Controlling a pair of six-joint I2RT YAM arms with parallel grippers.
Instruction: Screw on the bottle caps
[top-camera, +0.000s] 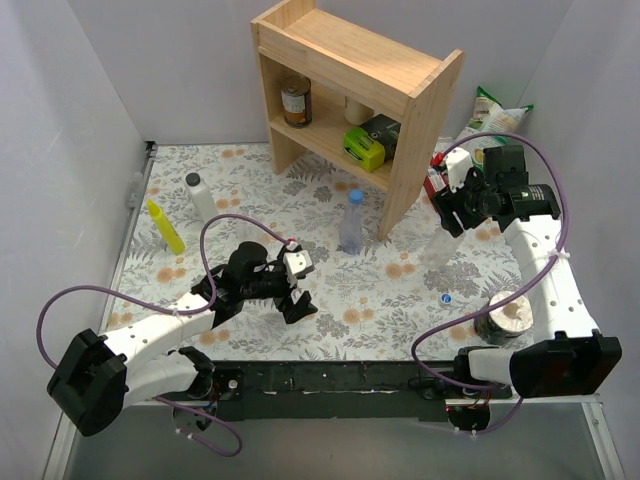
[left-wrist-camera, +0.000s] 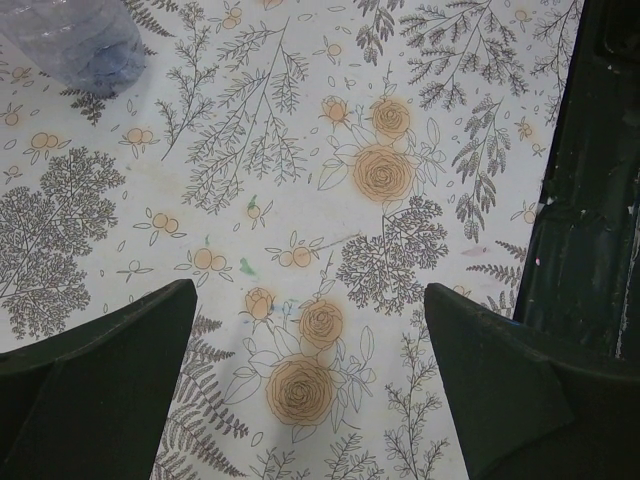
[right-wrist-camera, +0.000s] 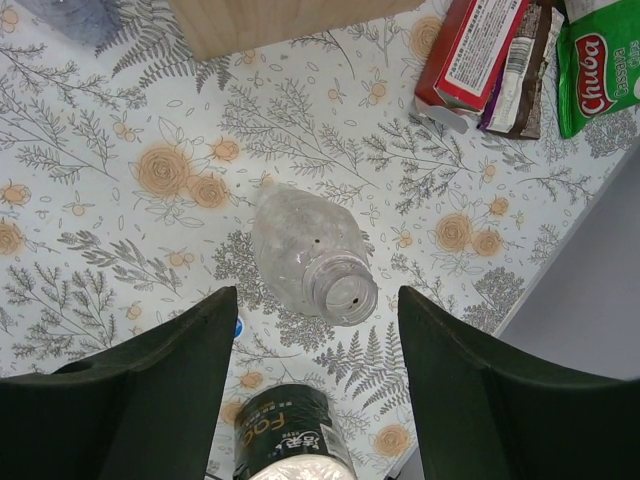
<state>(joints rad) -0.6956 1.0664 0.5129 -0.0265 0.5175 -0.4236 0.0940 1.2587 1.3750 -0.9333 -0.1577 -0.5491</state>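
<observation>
An uncapped clear bottle (right-wrist-camera: 305, 250) stands upright on the flowered table, its open mouth right below my open, empty right gripper (right-wrist-camera: 317, 292). From above this bottle (top-camera: 439, 250) is faint under the right gripper (top-camera: 449, 215). A loose blue cap (top-camera: 446, 298) lies on the table nearer the arms; its edge peeks out beside my right gripper's left finger (right-wrist-camera: 237, 327). A second clear bottle (top-camera: 351, 222) with a blue cap on stands by the shelf; its bluish body shows in the left wrist view (left-wrist-camera: 75, 40). My left gripper (top-camera: 297, 285) (left-wrist-camera: 310, 290) is open and empty over bare tablecloth.
A wooden shelf (top-camera: 350, 70) with cans and a green box stands at the back. A white bottle with a dark cap (top-camera: 201, 196) and a yellow squeeze bottle (top-camera: 166, 227) stand left. A dark can (top-camera: 505, 315) (right-wrist-camera: 290, 440) and snack packets (right-wrist-camera: 520, 60) are right.
</observation>
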